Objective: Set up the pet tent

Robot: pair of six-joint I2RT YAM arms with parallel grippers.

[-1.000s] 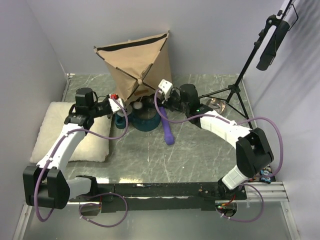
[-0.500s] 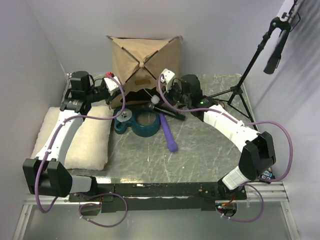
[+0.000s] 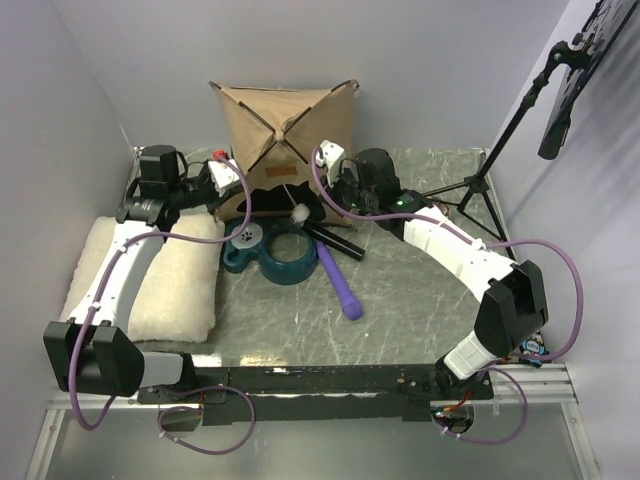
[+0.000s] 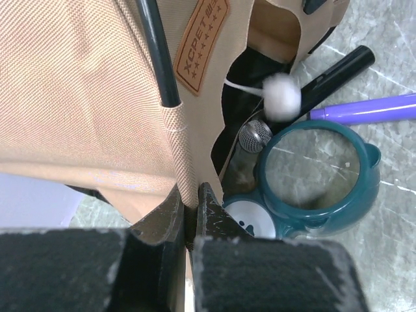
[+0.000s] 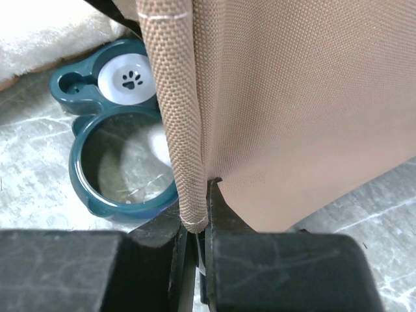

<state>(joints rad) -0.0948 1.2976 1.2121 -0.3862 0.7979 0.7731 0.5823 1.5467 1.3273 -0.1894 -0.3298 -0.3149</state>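
Tent (image 3: 285, 120) stands at the far middle of the worktop (image 3: 420, 300), by the back wall, its crossed poles facing the overhead camera. The left claw (image 3: 228, 183) is at its left lower corner and the right claw (image 3: 327, 172) at its right lower corner. A teal bowl (image 3: 262, 262) lies just near of the tent, a purple stick (image 3: 341, 288) to its right, and a pillow (image 3: 150, 290) on the far left.

Left wrist: the left claw (image 4: 190, 209) is pressed together, pinching the tent's (image 4: 78, 97) hem. A pole (image 4: 158, 52), the label (image 4: 202, 38) and the pompom (image 4: 282, 96) show above the bowl (image 4: 364, 188).

Right wrist: the right claw (image 5: 198, 242) is pinching the tent's (image 5: 299, 97) rolled edge, with the bowl (image 5: 77, 179) beyond to the left.
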